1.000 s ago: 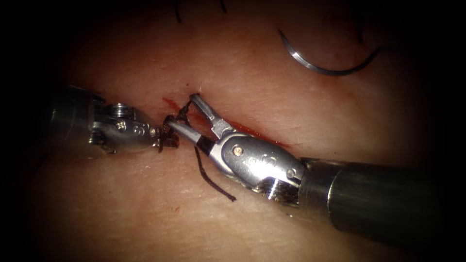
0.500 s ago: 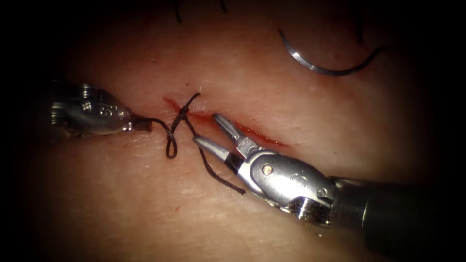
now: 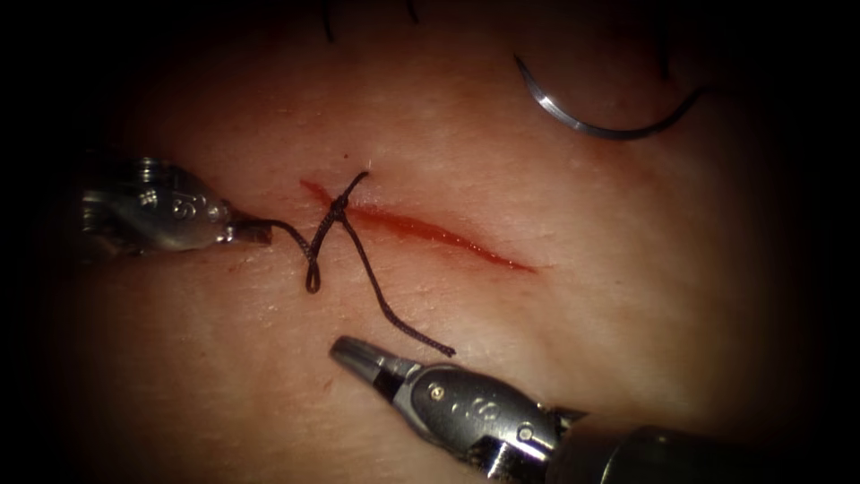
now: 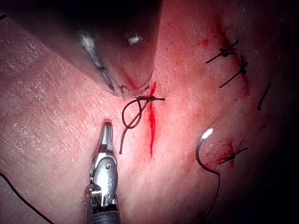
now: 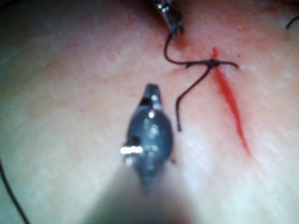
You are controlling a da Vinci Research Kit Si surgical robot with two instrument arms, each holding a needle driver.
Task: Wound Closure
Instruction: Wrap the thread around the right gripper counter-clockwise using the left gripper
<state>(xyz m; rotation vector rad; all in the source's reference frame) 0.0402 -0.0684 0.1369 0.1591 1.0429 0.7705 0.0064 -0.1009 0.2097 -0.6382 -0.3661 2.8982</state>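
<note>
Left steel end effector [image 3: 253, 233] closed on dark braided thread [image 3: 358, 260], left of red cut [image 3: 430, 231] in pale tissue [image 3: 555, 314]; knot over cut. Right steel end effector [image 3: 345, 351] closed, nothing held, withdrawn from knot. Curved steel needle [image 3: 591, 125] lay free on tissue, right of cut. Steady, level tension judged best for snug knot.

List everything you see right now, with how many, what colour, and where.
Tissue: one, pink-tan, under everything.
Cut: one, red, across the middle.
Red fluid: along the cut.
Thread: one, dark, knotted over the cut's left end, loop and free tail below it.
Needle: one, silver, curved, lying free on the tissue beyond the cut's right part.
Finished stitches: three, dark.
Left tool: silver, left of the cut, shut on the thread.
Right tool: silver, below the cut, shut, holding nothing.
</note>
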